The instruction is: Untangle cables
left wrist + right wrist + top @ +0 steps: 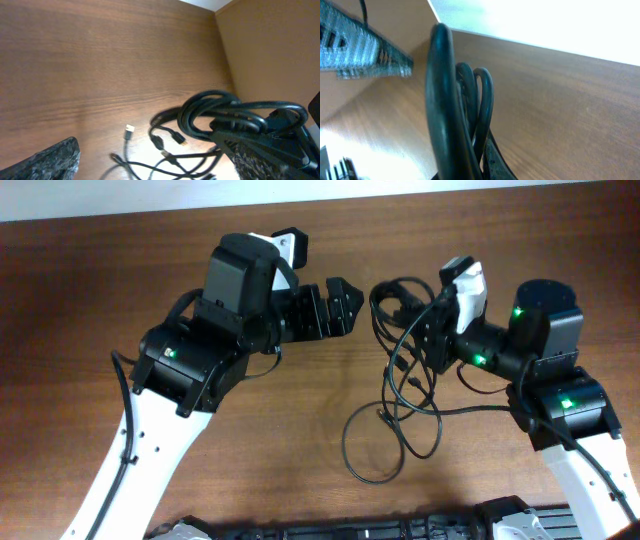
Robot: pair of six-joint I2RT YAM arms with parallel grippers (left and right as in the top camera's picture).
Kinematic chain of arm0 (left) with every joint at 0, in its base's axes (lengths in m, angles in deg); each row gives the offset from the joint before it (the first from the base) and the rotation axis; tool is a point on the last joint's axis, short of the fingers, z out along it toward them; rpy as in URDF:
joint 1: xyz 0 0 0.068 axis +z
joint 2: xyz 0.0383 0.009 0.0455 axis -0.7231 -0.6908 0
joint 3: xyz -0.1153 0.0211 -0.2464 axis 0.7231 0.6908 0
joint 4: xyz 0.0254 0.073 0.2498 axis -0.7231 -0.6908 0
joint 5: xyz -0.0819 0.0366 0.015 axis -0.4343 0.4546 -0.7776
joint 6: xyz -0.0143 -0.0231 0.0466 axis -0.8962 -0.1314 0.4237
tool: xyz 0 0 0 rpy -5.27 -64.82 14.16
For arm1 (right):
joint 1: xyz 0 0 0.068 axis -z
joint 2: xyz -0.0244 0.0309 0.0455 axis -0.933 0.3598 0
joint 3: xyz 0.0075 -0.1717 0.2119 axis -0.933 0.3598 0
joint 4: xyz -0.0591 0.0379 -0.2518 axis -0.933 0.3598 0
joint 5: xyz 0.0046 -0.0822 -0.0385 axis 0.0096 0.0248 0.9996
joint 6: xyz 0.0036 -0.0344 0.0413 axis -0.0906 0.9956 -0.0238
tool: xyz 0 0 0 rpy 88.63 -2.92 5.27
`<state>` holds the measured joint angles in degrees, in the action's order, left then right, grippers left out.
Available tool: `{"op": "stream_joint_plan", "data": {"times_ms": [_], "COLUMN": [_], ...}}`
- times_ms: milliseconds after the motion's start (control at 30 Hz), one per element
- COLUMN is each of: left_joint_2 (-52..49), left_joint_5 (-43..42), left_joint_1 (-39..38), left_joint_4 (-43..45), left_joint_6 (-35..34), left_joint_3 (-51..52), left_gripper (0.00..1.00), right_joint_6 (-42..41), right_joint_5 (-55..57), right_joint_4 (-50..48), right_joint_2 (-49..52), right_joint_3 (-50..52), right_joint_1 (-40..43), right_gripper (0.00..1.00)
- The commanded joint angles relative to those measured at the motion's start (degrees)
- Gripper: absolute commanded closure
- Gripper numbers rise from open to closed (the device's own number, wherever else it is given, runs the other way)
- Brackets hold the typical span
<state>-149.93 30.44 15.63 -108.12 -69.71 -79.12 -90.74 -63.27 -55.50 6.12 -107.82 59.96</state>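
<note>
Overhead, brown wood-grain table (300, 440); left jaws gape empty, right jaws closed on the cables (235, 114).

Work surface: a wooden table (300, 430), mid-brown, with fine grain running across the overhead view. The finish has a sheen, and the left wrist view shows a faint lighter band across the boards.

Far edge: straight, bordered by a pale strip (520, 188) along the top of the overhead view. Whether this is floor or wall cannot be told. In the right wrist view the area beyond that edge is washed out to bright white.

Side: in the left wrist view a paler tan surface (270, 50) meets the tabletop along a slanting line. Its nature is undetermined.
</note>
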Motion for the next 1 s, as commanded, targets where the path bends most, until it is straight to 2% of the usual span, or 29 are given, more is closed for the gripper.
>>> {"op": "stream_joint_plan", "data": {"times_ms": [0, 67, 167, 300, 400, 433, 500, 567, 733, 967], "left_joint_2": [0.33, 0.33, 0.33, 0.33, 0.33, 0.33, 0.33, 0.33, 0.33, 0.33], "left_joint_5": [-3.65, -3.65, -3.93, -4.24, -3.98, -3.98, -3.8, -2.86, -2.95, -2.95], "left_joint_1": [0.04, -0.07, -0.07, -1.49, -3.41, -3.76, -4.07, -4.22, -4.22, -4.22], "left_joint_4": [0.13, 0.13, 0.26, 0.55, 3.15, 3.89, 4.57, 4.66, 4.66, 4.68], "left_joint_6": [-7.85, -10.45, -13.25, -17.46, -18.1, -18.1, -18.1, -18.1, -18.51, -18.49], "left_joint_3": [-1.01, -1.01, -1.01, -1.01, -1.01, -1.01, -1.01, -1.01, -1.01, -1.01], "left_gripper": [0.02, 0.03, 0.0, 0.01, 0.01, 0.02, 0.17, 0.23, 0.31, 0.33], "right_joint_6": [-9.01, -12.81, -12.94, -12.9, -12.76, -12.63, -12.66, -12.66, -12.66, -12.61], "right_joint_5": [-0.04, -0.72, -4.7, -4.79, -4.79, -4.81, -4.83, -5.25, -5.9, -6.05], "right_joint_4": [-4.55, -7.56, -10.38, -10.54, -10.58, -10.75, -10.97, -10.95, -11.91, -14.16], "right_joint_2": [-1.11, -1.11, -1.11, -1.07, -1.07, -1.07, -1.07, -1.07, -1.07, -0.85], "right_joint_3": [-0.76, -0.76, -0.76, -0.76, -0.76, -0.76, -0.76, -0.76, -0.76, -0.76], "right_joint_1": [-0.04, -0.04, -0.07, -0.07, -0.07, -0.07, -0.07, -0.13, -1.38, -5.73], "right_gripper": [0.96, 0.96, 0.96, 0.96, 0.96, 0.96, 0.96, 0.96, 0.96, 0.96]}}
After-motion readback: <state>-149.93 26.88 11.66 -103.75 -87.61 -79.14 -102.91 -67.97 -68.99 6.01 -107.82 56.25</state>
